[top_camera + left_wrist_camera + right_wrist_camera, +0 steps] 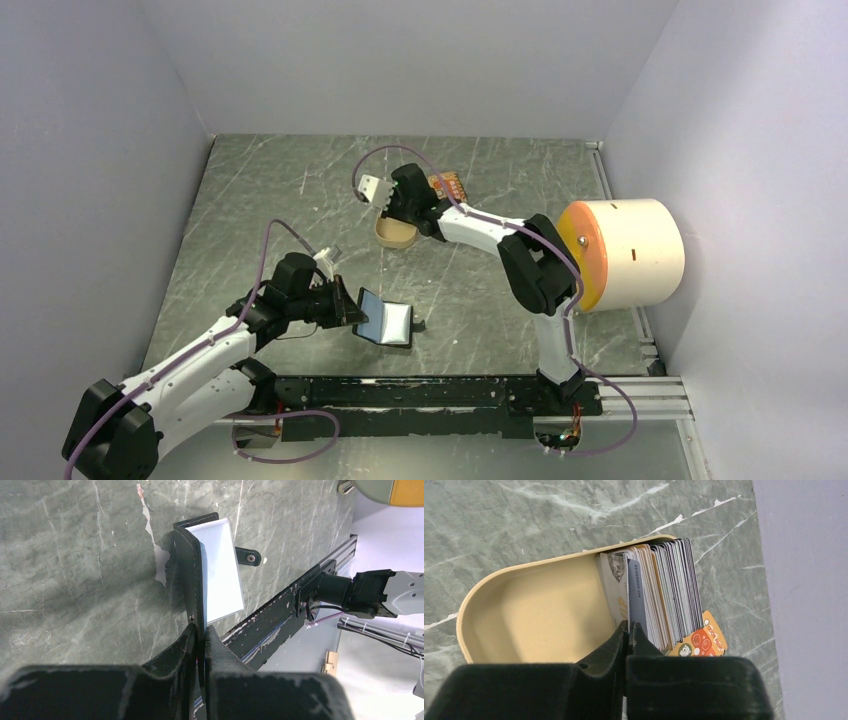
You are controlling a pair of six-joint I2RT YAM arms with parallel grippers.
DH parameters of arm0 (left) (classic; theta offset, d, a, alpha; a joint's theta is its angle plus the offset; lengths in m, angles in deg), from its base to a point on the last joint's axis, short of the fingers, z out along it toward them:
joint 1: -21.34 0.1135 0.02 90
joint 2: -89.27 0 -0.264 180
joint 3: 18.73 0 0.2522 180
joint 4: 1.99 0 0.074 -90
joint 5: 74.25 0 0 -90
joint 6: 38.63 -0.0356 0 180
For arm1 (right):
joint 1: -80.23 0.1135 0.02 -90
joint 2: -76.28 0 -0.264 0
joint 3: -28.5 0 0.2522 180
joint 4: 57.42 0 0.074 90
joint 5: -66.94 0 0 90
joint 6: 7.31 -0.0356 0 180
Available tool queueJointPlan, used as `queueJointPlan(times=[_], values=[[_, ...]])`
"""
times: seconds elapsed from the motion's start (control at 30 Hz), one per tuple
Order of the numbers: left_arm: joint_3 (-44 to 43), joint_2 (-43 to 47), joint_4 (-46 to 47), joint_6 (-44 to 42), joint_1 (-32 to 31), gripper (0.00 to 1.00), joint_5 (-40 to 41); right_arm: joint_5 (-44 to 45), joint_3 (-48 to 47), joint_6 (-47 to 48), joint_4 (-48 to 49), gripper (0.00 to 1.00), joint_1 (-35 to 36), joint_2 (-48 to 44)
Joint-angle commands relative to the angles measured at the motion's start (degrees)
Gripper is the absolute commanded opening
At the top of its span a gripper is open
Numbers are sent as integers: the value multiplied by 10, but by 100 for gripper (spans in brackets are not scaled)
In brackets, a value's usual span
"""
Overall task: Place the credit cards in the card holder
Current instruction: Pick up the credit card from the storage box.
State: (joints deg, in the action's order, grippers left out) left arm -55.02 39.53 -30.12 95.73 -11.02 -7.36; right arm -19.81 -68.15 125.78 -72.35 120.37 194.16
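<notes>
In the tan tin out back | credit cards stacked on edge | right gripper clamped on a grey card, embossed digits too blurry tbh | left gripper pinching the black card holder, propped open up front

- orange card, lower right: mostly hidden behind the stack of cards.
- big round drum, top right: cut off by the edge.
- print on the cards: too small to read.
</notes>
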Motion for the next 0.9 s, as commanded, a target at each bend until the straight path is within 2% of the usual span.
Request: queueJointPlan(times=[0.0,0.37,0.53,0.73,0.87], values=[[7,5,21,2,-3,9,-3,-2,-24,-3,-2,0,-6,-3],[6,-5,36,10,-3,9,-1,-63,-12,-28,-71,0,-6,-52],[10,-6,64,33,-3,9,5,-89,27,-65,-61,0,-5,-110],[47,-40,188,97,-3,9,6,-107,20,-192,-109,0,-6,-158],[71,-78,294,139,-3,9,5,-122,70,-290,-104,0,-6,-228]])
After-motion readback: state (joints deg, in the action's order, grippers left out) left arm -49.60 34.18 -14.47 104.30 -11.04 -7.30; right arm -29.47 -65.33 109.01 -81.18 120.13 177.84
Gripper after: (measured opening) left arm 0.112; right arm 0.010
